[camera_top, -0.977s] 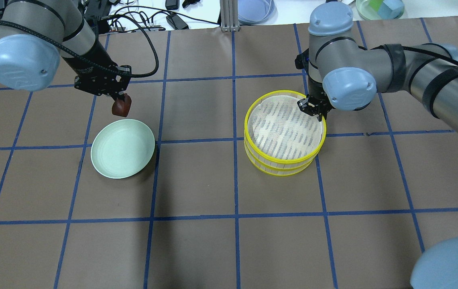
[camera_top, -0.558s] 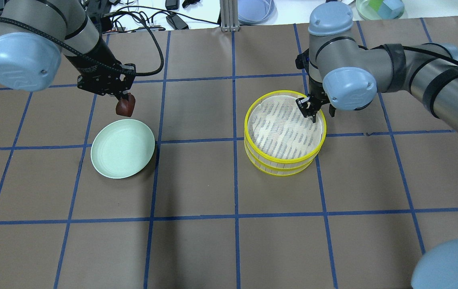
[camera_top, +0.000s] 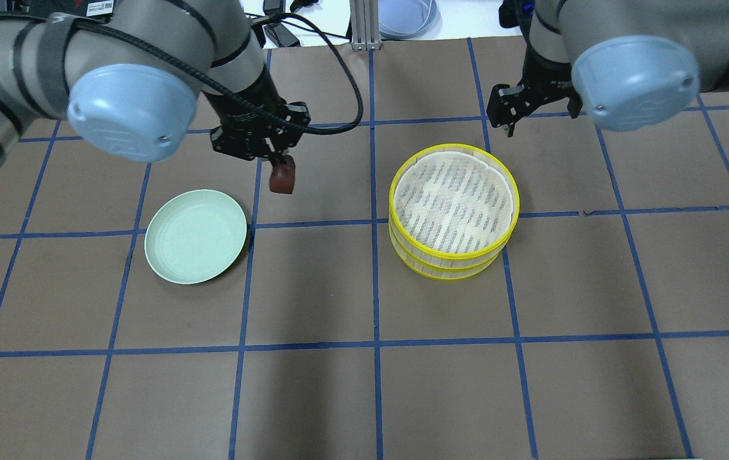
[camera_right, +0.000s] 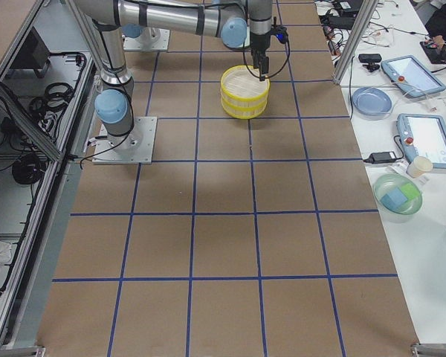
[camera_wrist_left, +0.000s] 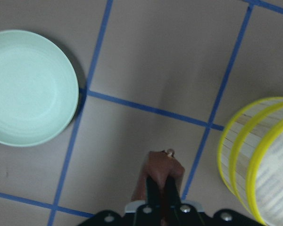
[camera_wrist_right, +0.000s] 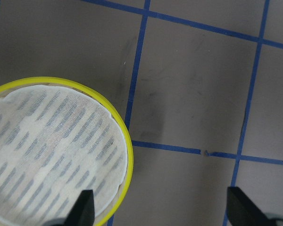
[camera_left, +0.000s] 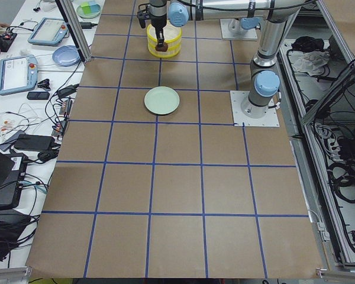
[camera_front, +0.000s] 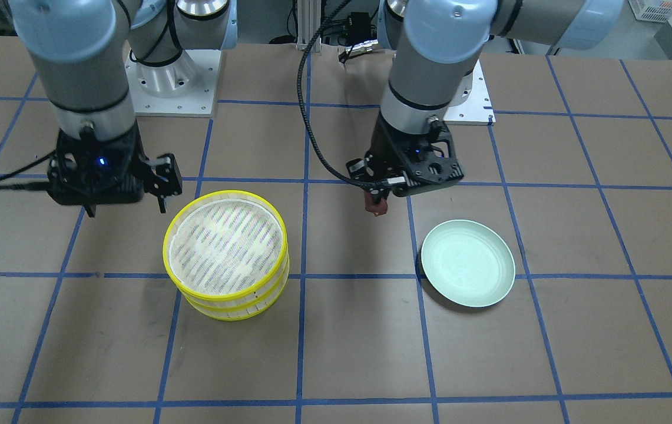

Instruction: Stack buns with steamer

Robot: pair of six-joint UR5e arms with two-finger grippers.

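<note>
Brown paper surface point(camera_top: 313, 287), ruled into squares by blue tape, seen from overhead. Left of centre in the upper half, the left gripper point(camera_top: 279, 165) has its jaws pinching a small, rounded, dark reddish-brown bun point(camera_top: 282, 182). The bun hangs below the fingertips, off the surface. It sits between the round pale green plate point(camera_top: 196, 236) at middle left and the steamer point(camera_top: 447, 257) right of centre, touching neither. The steamer is two round, shallow bamboo baskets with bright yellow rims, one stacked squarely on the other (the top tier's whitish slatted floor faces the camera). At upper right, the right gripper point(camera_wrist_right: 161, 212) hovers beyond the steamer's far rim, jaws spread wide. In its wrist view the stack fills the lower left corner.
</note>
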